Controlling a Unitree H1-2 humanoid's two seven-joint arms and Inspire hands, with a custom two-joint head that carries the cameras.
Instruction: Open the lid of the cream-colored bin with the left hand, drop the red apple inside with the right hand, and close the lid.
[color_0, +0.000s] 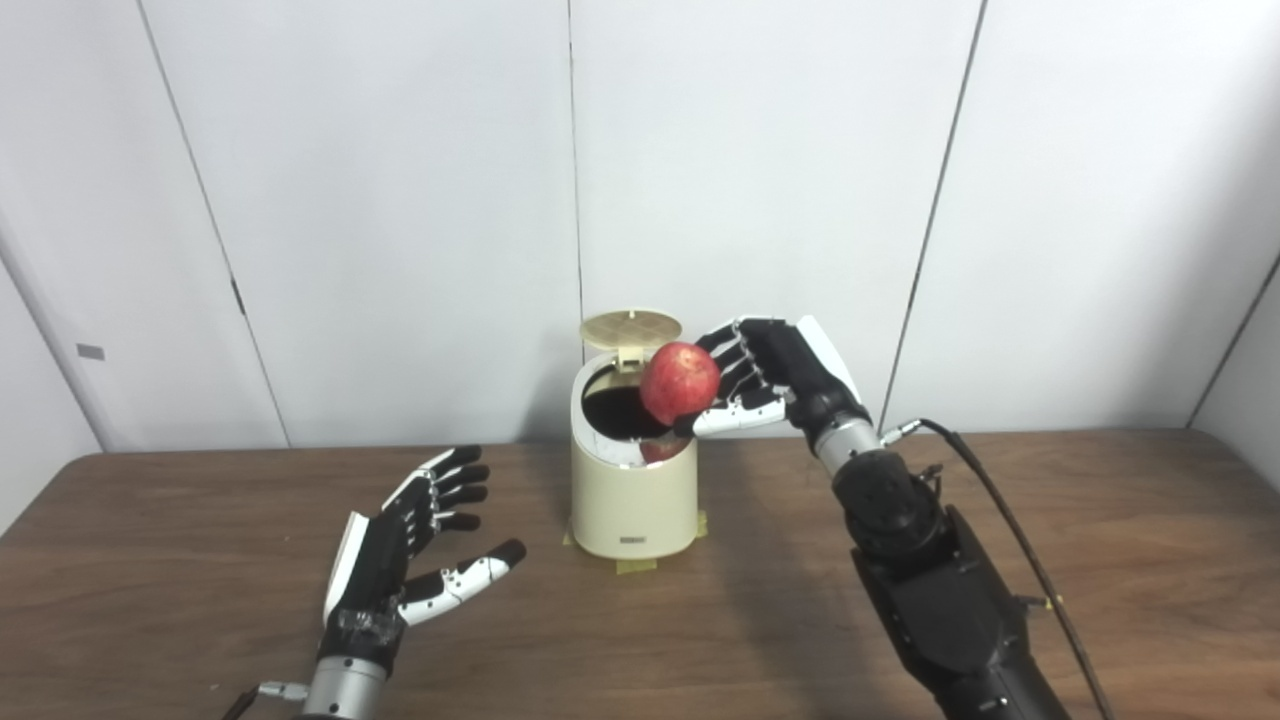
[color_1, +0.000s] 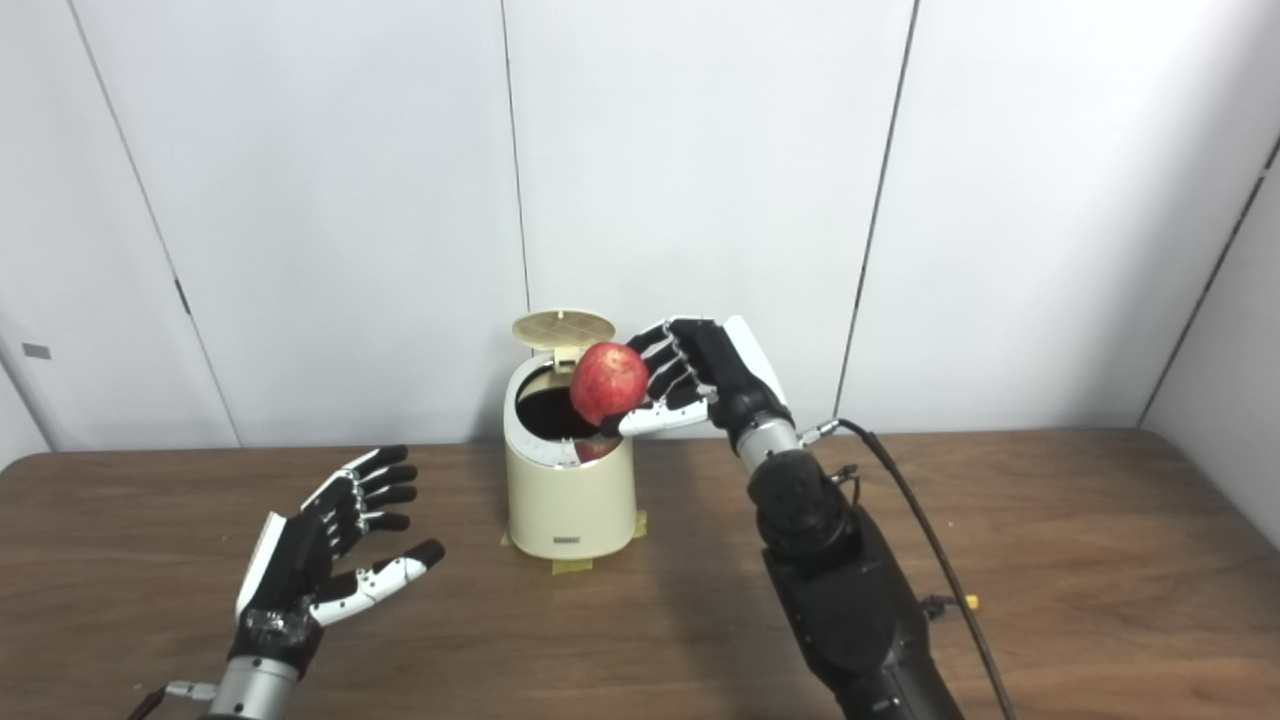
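Right now the red apple (color_0: 679, 382) sits in the right hand (color_0: 770, 378), held over the open mouth of the cream bin (color_0: 633, 490) — slightly toward its right rim rather than dead centre. The fingers (color_0: 728, 352) wrap the far side of the fruit and the thumb (color_0: 730, 418) props it from below, so the hold is a cradle more than a pinch. The lid (color_0: 631, 327) stands tipped up at the back of the bin on its hinge, leaving the dark opening clear. The left hand (color_0: 405, 545) hovers above the table (color_0: 1100, 520) to the left of the bin, well apart from it, fingers spread and holding nothing.

As for handling, the apple looks firm, round and smooth-skinned, likely with some weight to it; a waxy skin can slip against hard plastic fingers, so a wrap around its widest part, as here, seems the safest hold. It should bruise rather than break, and a short drop into the bin looks harmless. The bin itself seems light and thin-walled, though tape (color_0: 634, 565) at its base appears to pin it down. Its lid looks flimsy — I judge it best pushed gently on its top edge to close, not gripped.
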